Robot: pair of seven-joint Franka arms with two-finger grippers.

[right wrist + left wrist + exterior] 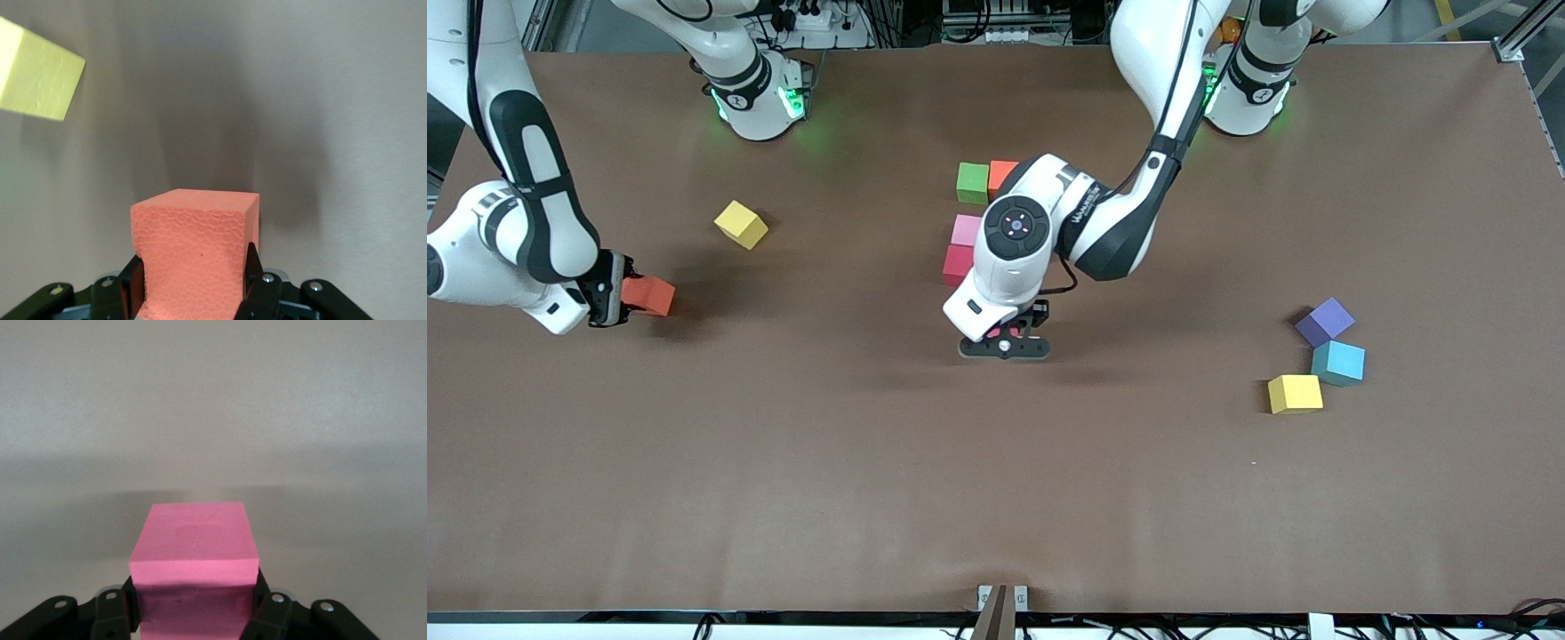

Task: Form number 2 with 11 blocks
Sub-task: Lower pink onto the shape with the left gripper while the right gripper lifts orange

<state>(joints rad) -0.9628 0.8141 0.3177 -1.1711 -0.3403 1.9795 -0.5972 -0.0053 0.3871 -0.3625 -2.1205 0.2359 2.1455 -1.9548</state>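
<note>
My left gripper (pixel 1003 343) hangs over bare table close to the red block (pixel 958 265). It is shut on a pink block (pixel 193 543), and its fingers (pixel 265 610) press the block's two sides. A green block (pixel 972 182), an orange one (pixel 1001 176), a pink one (pixel 966 229) and the red one lie together mid-table, partly hidden under the left arm. Toward the right arm's end, my right gripper (pixel 627 299) is shut on an orange-red block (pixel 655 296), whose sides (pixel 193 250) are squeezed in between the fingers.
A loose yellow block (pixel 741 224) lies beside the right gripper, also seen as the yellow block (pixel 37 80) in the right wrist view. Toward the left arm's end lie a purple block (pixel 1324 321), a light blue block (pixel 1338 363) and a yellow block (pixel 1295 394).
</note>
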